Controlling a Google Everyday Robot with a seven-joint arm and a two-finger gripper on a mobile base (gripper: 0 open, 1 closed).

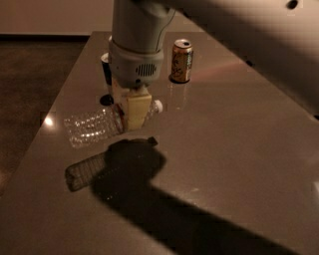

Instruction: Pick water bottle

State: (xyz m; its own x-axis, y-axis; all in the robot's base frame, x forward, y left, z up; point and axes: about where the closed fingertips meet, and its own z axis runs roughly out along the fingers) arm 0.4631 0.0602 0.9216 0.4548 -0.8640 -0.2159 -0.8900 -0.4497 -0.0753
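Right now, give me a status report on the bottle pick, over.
Gripper shut on water bottle near its neck. Bottle held sideways off the table, shadow beneath. Orange-gold can behind, apart; nothing in the way.

Glossy brown table (239, 149), dark floor (22, 84), pale wall (50, 15).

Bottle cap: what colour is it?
The cap is white, camera view; the gripper grips the water bottle beside it.
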